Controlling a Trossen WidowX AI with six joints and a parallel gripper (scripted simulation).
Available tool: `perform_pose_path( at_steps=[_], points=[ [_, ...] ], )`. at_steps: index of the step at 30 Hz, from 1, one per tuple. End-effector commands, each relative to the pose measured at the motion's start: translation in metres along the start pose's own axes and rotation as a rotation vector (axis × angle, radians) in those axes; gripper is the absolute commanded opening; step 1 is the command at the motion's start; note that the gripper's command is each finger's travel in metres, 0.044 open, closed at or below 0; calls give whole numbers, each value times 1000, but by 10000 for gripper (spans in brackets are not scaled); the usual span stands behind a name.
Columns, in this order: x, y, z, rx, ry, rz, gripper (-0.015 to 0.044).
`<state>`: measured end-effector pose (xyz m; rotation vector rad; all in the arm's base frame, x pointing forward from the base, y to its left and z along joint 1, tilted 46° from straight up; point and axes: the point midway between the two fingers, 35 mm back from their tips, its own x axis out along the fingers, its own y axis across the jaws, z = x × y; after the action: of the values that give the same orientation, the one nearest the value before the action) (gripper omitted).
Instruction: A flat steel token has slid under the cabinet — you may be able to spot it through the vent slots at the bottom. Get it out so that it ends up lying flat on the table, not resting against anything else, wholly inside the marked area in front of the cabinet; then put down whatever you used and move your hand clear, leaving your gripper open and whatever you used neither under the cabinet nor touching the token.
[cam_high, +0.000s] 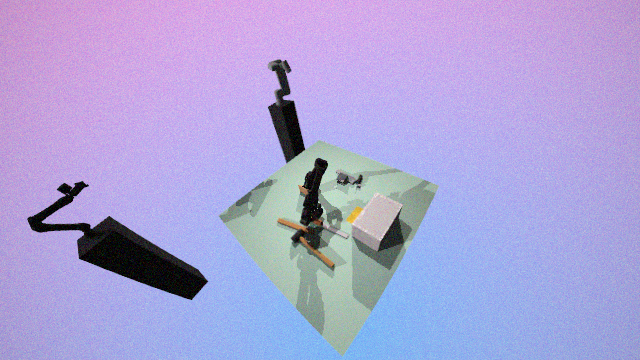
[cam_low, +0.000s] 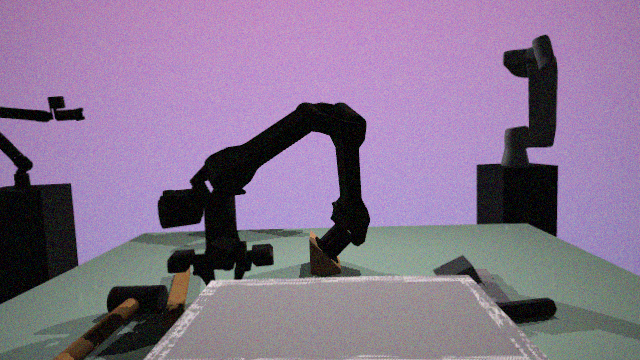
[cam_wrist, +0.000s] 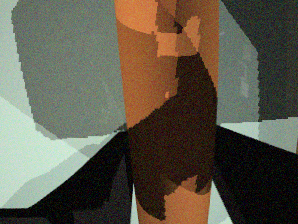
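Note:
My gripper (cam_high: 315, 224) (cam_low: 222, 275) (cam_wrist: 165, 136) is shut on the round orange handle (cam_wrist: 170, 115) of a tool. Its thin light-grey shaft (cam_high: 336, 230) points toward the cabinet, its tip a little short of it. The far part of the tool is hidden in the exterior view. The pale box-shaped cabinet (cam_high: 377, 220) (cam_low: 340, 320) stands to the right in the top view. The yellow marked area (cam_high: 354, 215) lies against its front side, partly hidden by it. The steel token and the vent slots cannot be made out in any view.
A mallet with a black head (cam_high: 298, 235) (cam_low: 137, 299) and an orange handle lies near the gripper. An orange stick (cam_high: 290, 224) lies beside it. A grey tool with a black handle (cam_low: 530, 310) lies on the cabinet's other side. A brown wedge (cam_low: 324, 262) is at the arm's base.

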<state>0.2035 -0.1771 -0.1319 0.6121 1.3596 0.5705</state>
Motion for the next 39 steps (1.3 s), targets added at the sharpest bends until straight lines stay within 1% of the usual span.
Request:
perform_pose_path(
  at_steps=[1, 21, 28, 29, 31, 34, 39],
  points=[
    [-1, 0, 0, -35, 0, -2, 0],
    [-1, 2, 5, -176, 0, -2, 0],
    [1, 2, 3, -160, -3, 5, 184],
    [1, 2, 3, -160, -3, 5, 200],
    [1, 2, 4, -160, -3, 4, 200],
    [1, 2, 4, -160, 0, -2, 270],
    [1, 2, 3, -161, 0, -2, 270]
  ],
)
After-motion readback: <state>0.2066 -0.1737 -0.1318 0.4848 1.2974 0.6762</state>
